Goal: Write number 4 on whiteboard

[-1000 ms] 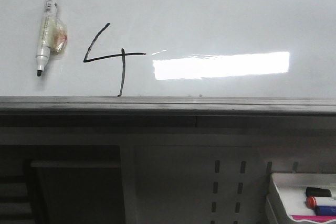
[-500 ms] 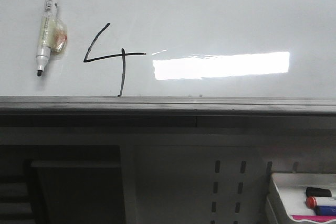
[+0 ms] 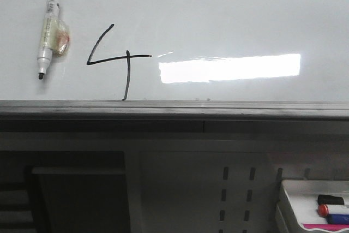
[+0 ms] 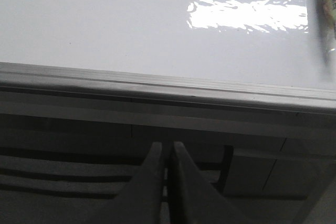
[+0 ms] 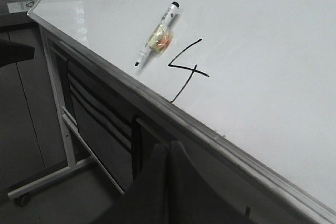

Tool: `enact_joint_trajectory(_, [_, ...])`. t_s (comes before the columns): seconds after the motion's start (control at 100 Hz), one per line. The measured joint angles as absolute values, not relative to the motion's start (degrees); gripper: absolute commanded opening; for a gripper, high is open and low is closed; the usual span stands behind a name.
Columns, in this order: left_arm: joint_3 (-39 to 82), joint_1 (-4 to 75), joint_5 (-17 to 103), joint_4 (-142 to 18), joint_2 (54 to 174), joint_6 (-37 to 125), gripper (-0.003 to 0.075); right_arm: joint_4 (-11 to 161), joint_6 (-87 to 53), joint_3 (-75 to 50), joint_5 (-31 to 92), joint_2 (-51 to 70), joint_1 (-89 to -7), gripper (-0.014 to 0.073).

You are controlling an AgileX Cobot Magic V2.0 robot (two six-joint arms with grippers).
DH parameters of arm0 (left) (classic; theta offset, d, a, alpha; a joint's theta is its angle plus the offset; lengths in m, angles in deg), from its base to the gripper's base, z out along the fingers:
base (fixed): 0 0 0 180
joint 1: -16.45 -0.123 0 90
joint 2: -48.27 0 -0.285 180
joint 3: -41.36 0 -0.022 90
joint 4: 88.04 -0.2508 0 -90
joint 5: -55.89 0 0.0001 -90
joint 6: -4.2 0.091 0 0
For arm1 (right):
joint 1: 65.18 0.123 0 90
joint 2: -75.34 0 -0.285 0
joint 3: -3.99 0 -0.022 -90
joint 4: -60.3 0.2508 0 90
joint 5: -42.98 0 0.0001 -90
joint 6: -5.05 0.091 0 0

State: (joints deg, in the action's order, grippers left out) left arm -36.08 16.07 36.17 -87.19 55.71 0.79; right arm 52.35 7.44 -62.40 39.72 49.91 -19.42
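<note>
A black hand-drawn number 4 stands on the whiteboard, its stem reaching down to the grey edge rail. It also shows in the right wrist view. A white marker with a black tip hangs on the board left of the 4, with a yellowish blob on its barrel; it also shows in the right wrist view. My left gripper is shut and empty, below the rail. My right gripper is shut and empty, below the rail, away from the 4. Neither gripper shows in the front view.
A small white tray with coloured markers sits at the lower right. Dark panels and a slotted grey plate lie under the rail. The board stands on a wheeled frame. A bright glare patch lies right of the 4.
</note>
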Motion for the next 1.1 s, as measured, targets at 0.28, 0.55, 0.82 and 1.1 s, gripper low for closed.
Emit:
enact_joint_trajectory(0.28, [-36.1, 16.1, 36.2, -87.2, 55.7, 0.8, -0.002, 52.4, 7.4, -62.4, 39.7, 49.9, -19.4, -0.0052])
enact_joint_trajectory(0.55, [-36.1, 16.1, 36.2, -87.2, 55.7, 0.8, -0.002, 52.4, 7.4, -62.5, 39.7, 49.9, -19.4, -0.0052])
enact_joint_trajectory(0.82, [-36.1, 16.1, 36.1, -87.2, 55.7, 0.8, -0.002, 52.6, 7.4, -66.8, 42.0, 49.9, -21.7, -0.0052])
enact_joint_trajectory(1.1, [-36.1, 16.1, 36.1, -87.2, 55.7, 0.8, -0.002, 54.0, 7.4, -73.8, 49.6, 52.5, -34.8, -0.0052])
